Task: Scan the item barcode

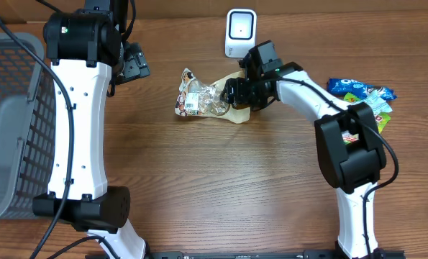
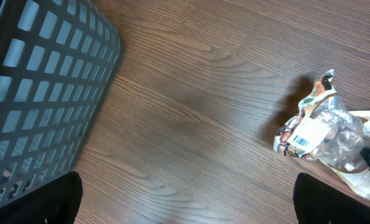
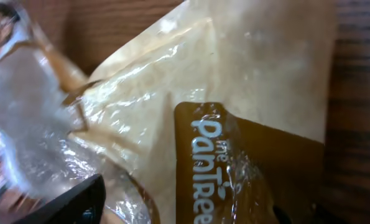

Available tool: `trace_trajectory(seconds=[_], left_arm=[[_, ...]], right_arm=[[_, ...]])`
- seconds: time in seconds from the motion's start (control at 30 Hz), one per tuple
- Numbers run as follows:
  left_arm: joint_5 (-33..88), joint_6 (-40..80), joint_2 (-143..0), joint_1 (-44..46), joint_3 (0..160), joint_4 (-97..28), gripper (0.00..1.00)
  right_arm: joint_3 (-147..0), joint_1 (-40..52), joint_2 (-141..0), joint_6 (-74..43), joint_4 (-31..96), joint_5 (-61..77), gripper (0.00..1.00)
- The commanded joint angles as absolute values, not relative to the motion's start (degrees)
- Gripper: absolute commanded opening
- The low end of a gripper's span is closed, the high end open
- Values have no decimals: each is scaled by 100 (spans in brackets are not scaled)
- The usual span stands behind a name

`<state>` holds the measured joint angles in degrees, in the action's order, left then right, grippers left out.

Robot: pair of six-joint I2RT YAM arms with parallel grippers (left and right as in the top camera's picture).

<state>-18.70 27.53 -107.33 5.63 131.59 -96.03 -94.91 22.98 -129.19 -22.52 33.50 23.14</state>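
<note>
left fingers (image 2: 48, 199) wide apart, holding nothing | right fingers (image 3: 73, 202) parted over the snack bag (image 3: 234, 81), contact unclear

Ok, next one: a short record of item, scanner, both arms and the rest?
item: crinkly clear-and-tan plastic bakery bag, lying on wooden table
label: white barcode label, facing up
scanner: white box-shaped barcode scanner, beyond the bag
left fingers: wide open, empty
right fingers: at bag's tan end, grip unclear
other: grey mesh basket left; colourful snack packets right
</note>
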Motion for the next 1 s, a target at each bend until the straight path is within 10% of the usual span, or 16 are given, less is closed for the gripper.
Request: trace_trajectory(seconds=[0.0,0.47,0.97], left_arm=[[-1946,2853,-10772,602,13135,-9596,100],[-1944,2853,-10772,602,13135,-9596,100],[-1944,2853,-10772,602,13135,-9596,100]], right_arm=[[-9454,2453,-13240,-2880,3299,1636,74],[-9454,2508,-13334,-2877,3518,1417,6],[-9644,1896,-12519,-1612,4554,2300,4]])
